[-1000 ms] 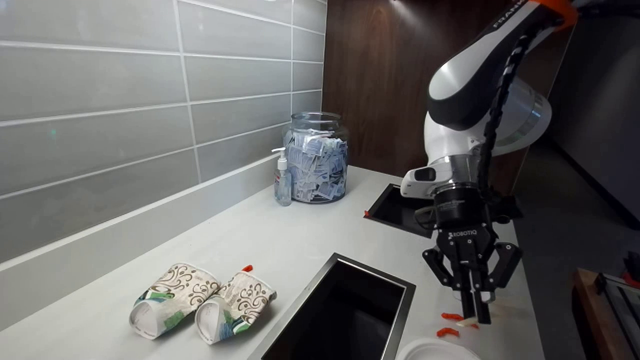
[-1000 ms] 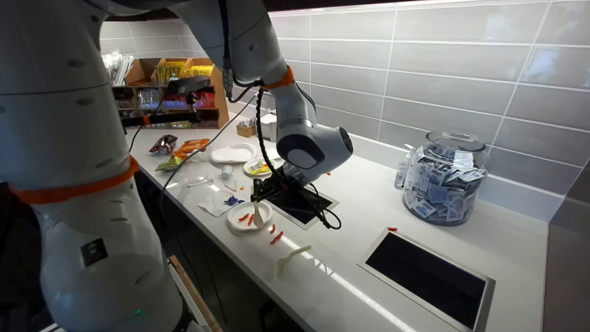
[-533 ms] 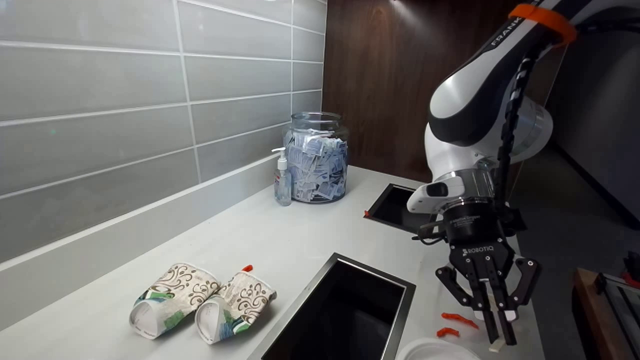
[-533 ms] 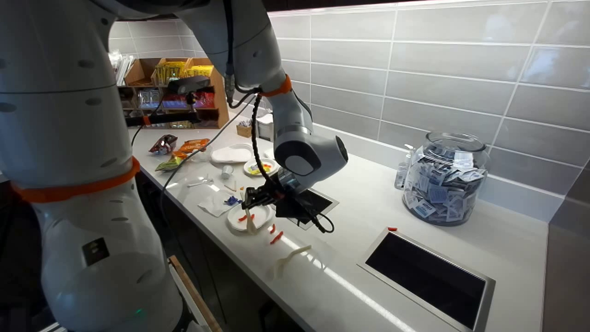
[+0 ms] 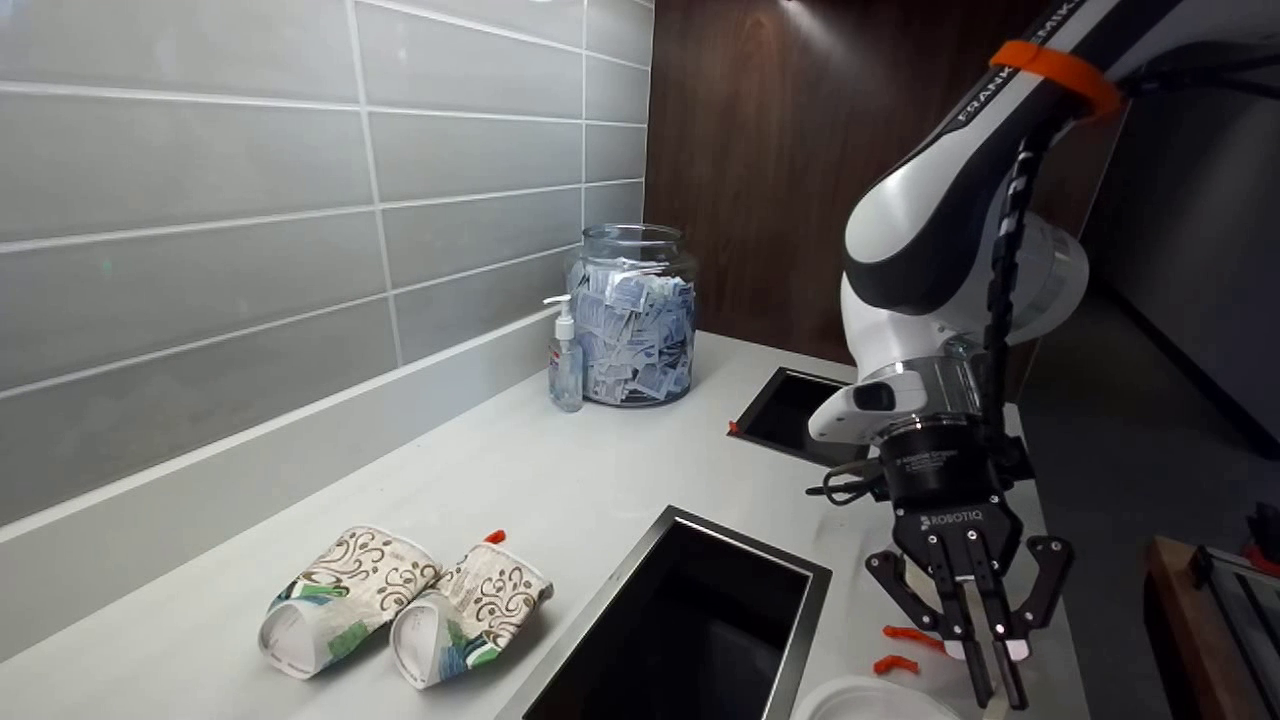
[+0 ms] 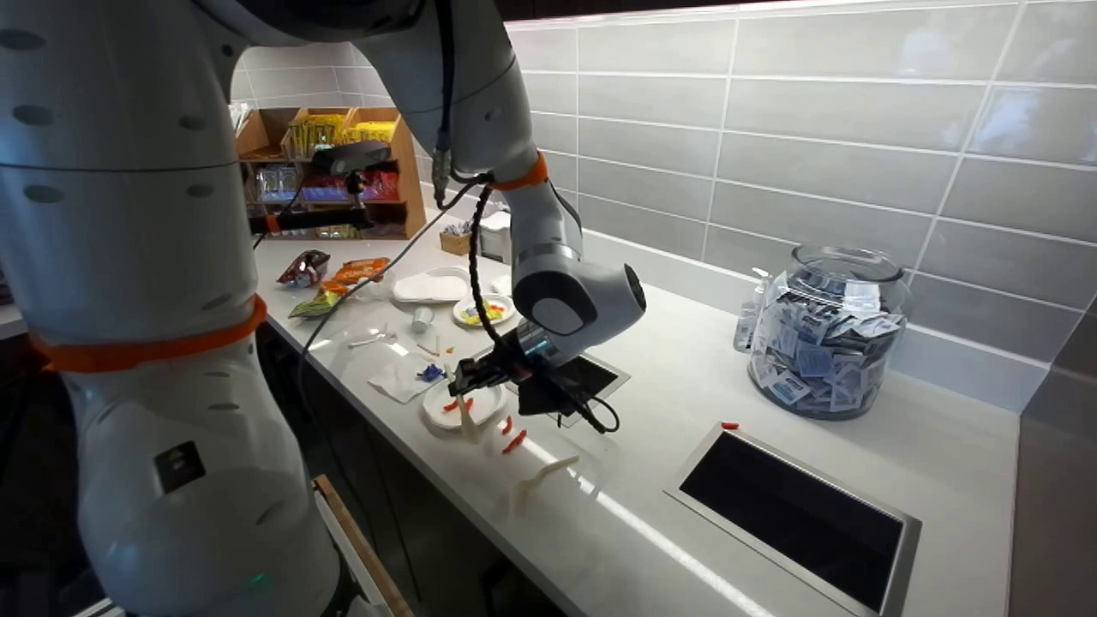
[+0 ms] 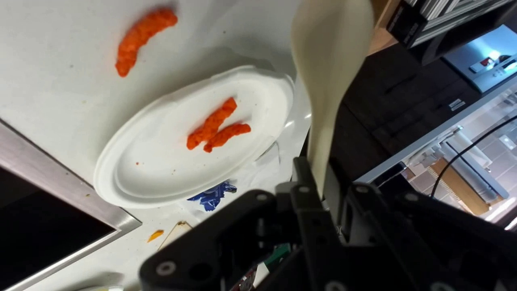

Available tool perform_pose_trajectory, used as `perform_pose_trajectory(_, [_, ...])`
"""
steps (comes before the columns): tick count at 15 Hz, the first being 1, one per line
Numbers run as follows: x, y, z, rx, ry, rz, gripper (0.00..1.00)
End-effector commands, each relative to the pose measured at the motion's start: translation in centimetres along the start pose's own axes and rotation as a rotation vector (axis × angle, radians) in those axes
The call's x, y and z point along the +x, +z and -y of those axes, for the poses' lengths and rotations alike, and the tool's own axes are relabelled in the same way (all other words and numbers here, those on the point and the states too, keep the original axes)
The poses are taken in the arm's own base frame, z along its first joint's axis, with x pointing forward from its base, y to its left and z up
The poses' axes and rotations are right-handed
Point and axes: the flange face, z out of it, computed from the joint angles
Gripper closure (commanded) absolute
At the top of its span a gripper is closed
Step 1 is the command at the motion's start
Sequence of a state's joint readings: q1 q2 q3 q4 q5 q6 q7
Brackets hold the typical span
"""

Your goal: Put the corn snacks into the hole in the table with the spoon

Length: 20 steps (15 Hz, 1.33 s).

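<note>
My gripper is shut on the pale spoon; its fingertips pinch the handle in the wrist view. The spoon bowl points away from the fingers, and no snack shows on its visible face. In an exterior view the spoon hangs tilted by the plate's near rim; its height is hard to tell. Two red-orange corn snacks lie on the white plate. More corn snacks lie on the table beside it. The near hole is next to the plate.
A second pale spoon lies on the table. The far cut-out has a red piece at its corner. A glass jar and pump bottle stand by the wall. Two crushed patterned paper cups lie beside the near hole.
My gripper has moved with the spoon a little toward the counter's front edge and down, mostly in the first half second. The spoon bowl has shifted from over the plate toward its near rim.
</note>
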<state>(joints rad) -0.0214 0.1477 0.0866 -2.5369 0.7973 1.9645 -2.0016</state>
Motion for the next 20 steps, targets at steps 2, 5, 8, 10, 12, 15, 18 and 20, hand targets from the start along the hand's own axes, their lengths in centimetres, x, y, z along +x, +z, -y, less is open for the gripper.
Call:
perform_pose_trajectory(2, [0.2, 0.9, -1.1, -0.024, -0.027, 0.03, 0.97])
perform_pose_trajectory(5, [0.4, 1.2, -2.0, -0.043, -0.032, 0.06, 0.97])
perform_pose_trajectory(8, [0.6, 1.3, -2.8, -0.064, -0.04, 0.081, 0.97])
perform_pose_trajectory(10, [0.7, 1.2, -3.3, -0.074, -0.045, 0.084, 0.97])
perform_pose_trajectory(12, [0.9, 1.1, -3.8, -0.078, -0.05, 0.085, 0.97])
perform_pose_trajectory(15, [1.2, 0.8, -4.4, -0.088, -0.059, 0.085, 0.97])
perform_pose_trajectory(18, [1.4, 0.5, -5.0, -0.1, -0.063, 0.093, 0.97])
perform_pose_trajectory(20, [1.6, 0.2, -5.4, -0.108, -0.066, 0.096, 0.97])
